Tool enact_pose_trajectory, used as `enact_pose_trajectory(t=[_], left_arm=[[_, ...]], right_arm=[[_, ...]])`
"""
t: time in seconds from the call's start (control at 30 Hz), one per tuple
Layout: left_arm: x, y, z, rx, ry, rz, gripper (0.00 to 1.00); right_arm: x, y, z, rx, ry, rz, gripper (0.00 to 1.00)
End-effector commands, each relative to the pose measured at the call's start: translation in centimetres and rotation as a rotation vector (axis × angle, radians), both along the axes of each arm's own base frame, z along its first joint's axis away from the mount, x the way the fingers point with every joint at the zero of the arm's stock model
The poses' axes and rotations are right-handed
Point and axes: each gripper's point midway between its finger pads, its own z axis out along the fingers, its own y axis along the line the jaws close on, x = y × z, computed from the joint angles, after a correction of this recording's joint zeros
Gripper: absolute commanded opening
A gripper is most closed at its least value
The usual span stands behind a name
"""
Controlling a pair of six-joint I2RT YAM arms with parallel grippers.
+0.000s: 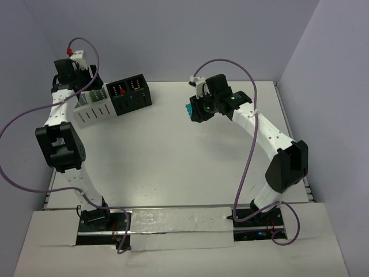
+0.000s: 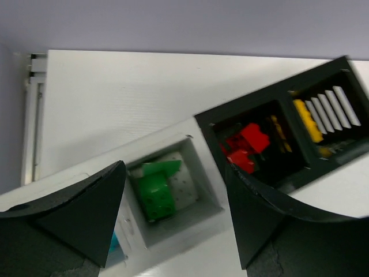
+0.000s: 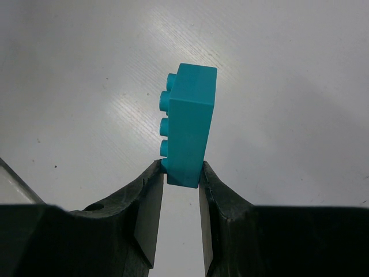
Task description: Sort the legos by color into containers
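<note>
1. Top external view: the table [image 1: 173,150] carries the white container [image 1: 92,109] and the black container [image 1: 131,95] side by side at its far-left corner.
2. Left gripper [image 2: 176,173] hangs over the white container, jaws apart and empty.
3. Right gripper [image 3: 181,173], above the table's far half, is clamped on a teal brick [image 3: 189,130].
4. A green brick [image 2: 154,193] lies in a white recess. Red bricks [image 2: 248,144] and a yellow brick [image 2: 307,120] lie in black ones.

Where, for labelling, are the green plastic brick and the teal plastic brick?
green plastic brick [image 2: 155,199]: left wrist view, middle of its body.
teal plastic brick [image 3: 193,127]: right wrist view, smooth side face.
</note>
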Motion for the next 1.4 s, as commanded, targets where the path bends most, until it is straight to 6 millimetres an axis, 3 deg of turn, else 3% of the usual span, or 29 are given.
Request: enact_pose_trajectory(t=[0.0, 0.13, 0.23, 0.33, 0.5, 0.6, 0.9, 1.37], left_arm=[[-4.9, -5.3, 10.6, -0.168, -0.151, -0.176, 0.78], [-11.8, -11.3, 10.8, -0.342, -0.116, -0.347, 0.77], [-15.8, -14.5, 9.3, -0.490, -0.043, -0.392, 0.78], [-19.8, -18.5, 9.5, -0.585, -0.019, -0.469, 0.80], [-23.8, -23.6, 8.8, -0.684, 0.077, -0.572, 0.82], [-25.0, -25.5, 8.6, -0.735, 0.123, -0.608, 0.85], [-26.6, -28.5, 8.1, -0.692, 0.144, -0.657, 0.89], [-27.4, -30.4, 7.2, -0.702, 0.190, -0.706, 0.88]], right_arm=[[-0.6, 1.3, 3.5, 0.064, -0.111, 0.081, 0.00], [-1.8, 2.8, 4.1, 0.094, -0.143, 0.165, 0.00], [-3.1, 4.2, 4.3, 0.093, -0.169, 0.241, 0.00], [-4.5, 5.6, 4.9, 0.099, -0.203, 0.315, 0.00], [-5.9, 7.4, 5.9, 0.104, -0.230, 0.369, 0.00], [-6.6, 8.3, 6.4, 0.096, -0.253, 0.387, 0.00], [-8.4, 10.0, 5.9, 0.048, -0.233, 0.444, 0.00], [-8.9, 10.7, 5.4, 0.036, -0.218, 0.465, 0.00]])
